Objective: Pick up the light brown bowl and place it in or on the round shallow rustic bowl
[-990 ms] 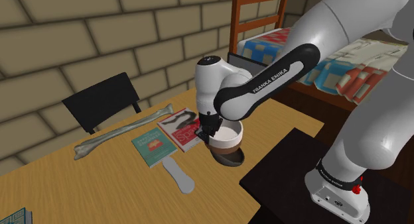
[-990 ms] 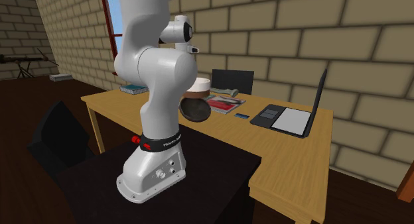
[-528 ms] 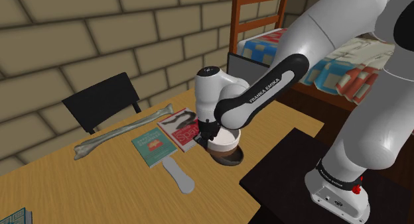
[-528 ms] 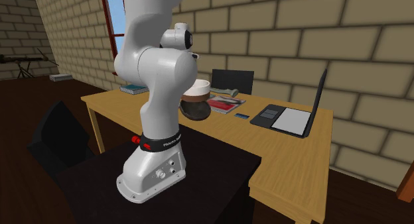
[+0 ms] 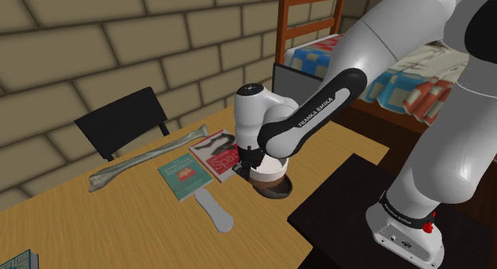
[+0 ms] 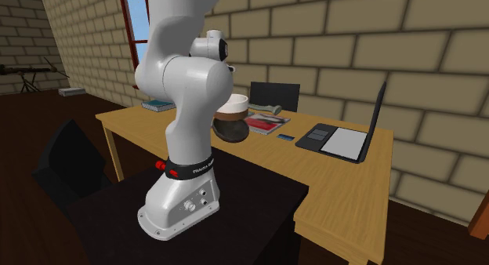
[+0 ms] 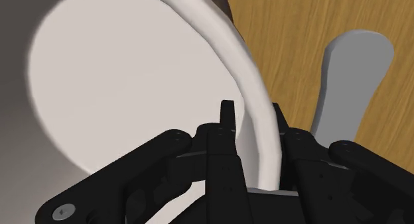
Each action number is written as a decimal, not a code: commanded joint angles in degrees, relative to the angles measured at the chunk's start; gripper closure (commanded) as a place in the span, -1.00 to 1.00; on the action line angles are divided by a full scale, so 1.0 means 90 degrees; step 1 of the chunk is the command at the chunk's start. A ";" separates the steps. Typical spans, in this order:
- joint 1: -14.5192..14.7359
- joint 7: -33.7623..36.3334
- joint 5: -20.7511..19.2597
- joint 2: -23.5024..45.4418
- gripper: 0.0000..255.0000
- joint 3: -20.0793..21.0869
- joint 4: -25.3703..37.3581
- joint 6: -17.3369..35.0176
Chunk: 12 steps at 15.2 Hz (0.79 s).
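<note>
1. The end effector (image 5: 252, 164) (image 7: 253, 122) is clenched on the rim of the light bowl (image 5: 272, 167) (image 6: 233, 108) (image 7: 126, 83), with one finger (image 7: 227, 116) inside the rim and the other outside.
2. The light bowl is white inside with a brown band outside. It sits upright in the dark bowl (image 5: 281, 189) (image 6: 231, 130), with its rim higher than the dark bowl's.
3. The dark bowl stands on the wooden bench (image 5: 95, 228) (image 6: 353, 185) (image 7: 285, 37), near the edge by the black stand (image 5: 334, 220).
4. A flat grey piece (image 5: 215, 210) (image 7: 351, 77) lies just beside the dark bowl.
5. A red book (image 5: 217, 152) is near the dark bowl. A teal book (image 5: 185, 177) and a long bone (image 5: 147, 157) lie farther off.
6. An open laptop (image 6: 345, 138) stands well apart from the dark bowl.
</note>
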 commanded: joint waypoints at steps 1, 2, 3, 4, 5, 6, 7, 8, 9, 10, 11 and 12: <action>-0.0017 -0.0020 0.0010 0.0004 -1.00 -0.0015 -0.0047 -0.0027; -0.0018 -0.0024 0.0013 -0.0001 -1.00 -0.0016 -0.0049 -0.0030; -0.0014 -0.0016 0.0011 0.0002 -1.00 -0.0013 -0.0038 -0.0039; -0.0015 -0.0014 0.0007 0.0008 -1.00 -0.0014 -0.0033 -0.0038; -0.0015 -0.0016 0.0008 0.0006 -1.00 -0.0014 -0.0035 -0.0037; -0.0007 0.0012 -0.0011 0.0030 -1.00 -0.0011 -0.0051 -0.0001; -0.0019 -0.0089 0.0130 -0.0160 -1.00 0.0009 -0.0004 -0.0215; -0.0029 -0.0180 0.0256 -0.0341 -1.00 0.0022 0.0052 -0.0432; -0.0035 -0.0262 0.0369 -0.0512 -1.00 0.0027 0.0118 -0.0651; -0.0035 -0.0320 0.0448 -0.0641 -1.00 0.0023 0.0176 -0.0824; -0.0030 -0.0320 0.0448 -0.0641 -1.00 0.0018 0.0176 -0.0824; -0.0029 -0.0320 0.0447 -0.0641 -1.00 0.0016 0.0176 -0.0824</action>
